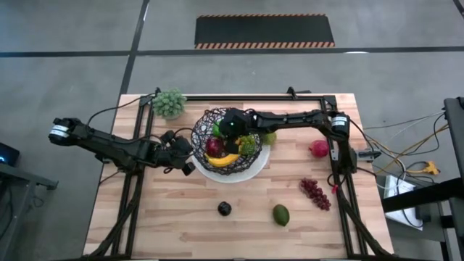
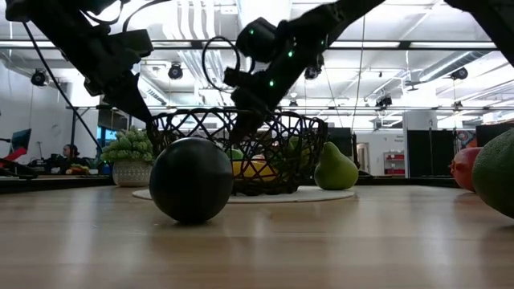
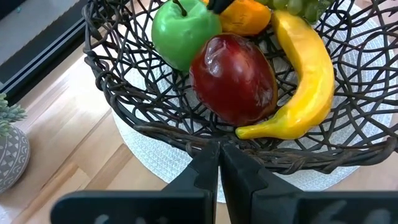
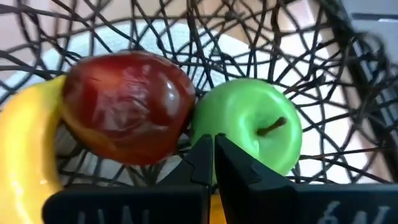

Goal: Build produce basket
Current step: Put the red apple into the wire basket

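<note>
The black wire basket (image 1: 205,125) stands on a white round plate (image 1: 258,164) in the middle of the table. In it lie a red apple (image 3: 233,78), a green apple (image 4: 249,127), a yellow banana (image 3: 305,81) and an orange piece (image 3: 245,17). My left gripper (image 3: 219,149) is shut at the basket's rim on the side toward the table's left. My right gripper (image 4: 211,146) is shut and hangs inside the basket, slanting down just over the green apple and the orange piece. My left gripper has nothing between its two fingertips at the basket's woven rim (image 3: 186,142), on the side toward the table's left. The fingers slant down from that side and lie across the rim. The basket stays upright on the plate. My right gripper: I cannot tell whether its shut tips touch the fruit.
A green pear (image 1: 270,136) stands on the plate by the basket. A red fruit (image 1: 319,148), dark red grapes (image 1: 315,192), an avocado (image 1: 281,214) and a dark plum (image 1: 225,209) lie on the wood. A leafy cluster in a pot (image 1: 168,103) stands at the far left.
</note>
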`<action>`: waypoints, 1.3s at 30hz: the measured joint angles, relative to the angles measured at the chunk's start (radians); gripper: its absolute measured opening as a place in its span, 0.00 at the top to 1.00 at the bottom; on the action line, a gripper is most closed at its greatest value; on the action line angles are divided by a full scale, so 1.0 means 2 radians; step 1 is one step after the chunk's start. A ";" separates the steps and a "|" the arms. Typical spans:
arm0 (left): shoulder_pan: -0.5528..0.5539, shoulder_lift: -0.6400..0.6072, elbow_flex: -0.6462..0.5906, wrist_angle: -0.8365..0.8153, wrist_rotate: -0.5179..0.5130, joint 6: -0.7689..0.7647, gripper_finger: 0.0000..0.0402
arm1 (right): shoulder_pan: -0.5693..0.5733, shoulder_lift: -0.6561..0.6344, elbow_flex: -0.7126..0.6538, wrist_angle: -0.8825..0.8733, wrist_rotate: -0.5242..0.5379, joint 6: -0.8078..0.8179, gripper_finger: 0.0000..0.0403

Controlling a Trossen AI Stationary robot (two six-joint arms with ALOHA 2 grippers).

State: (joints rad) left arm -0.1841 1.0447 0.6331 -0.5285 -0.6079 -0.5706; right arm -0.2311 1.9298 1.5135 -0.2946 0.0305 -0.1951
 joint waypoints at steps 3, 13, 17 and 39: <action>0.000 0.000 0.000 0.000 0.000 0.000 1.00 | -0.006 0.010 0.000 0.016 -0.026 0.001 0.98; 0.000 0.000 0.000 0.000 0.000 0.002 1.00 | -0.006 0.015 0.000 0.045 -0.093 0.001 0.98; 0.000 0.000 0.000 0.000 -0.001 0.002 1.00 | -0.005 0.014 0.001 0.052 -0.128 0.013 0.98; 0.000 0.001 -0.001 0.023 -0.045 0.001 1.00 | 0.060 0.013 0.001 0.075 -0.107 -0.025 0.98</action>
State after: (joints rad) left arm -0.1833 1.0458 0.6312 -0.4825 -0.6984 -0.5684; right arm -0.1105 1.9560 1.5158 -0.1436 -0.1841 -0.2453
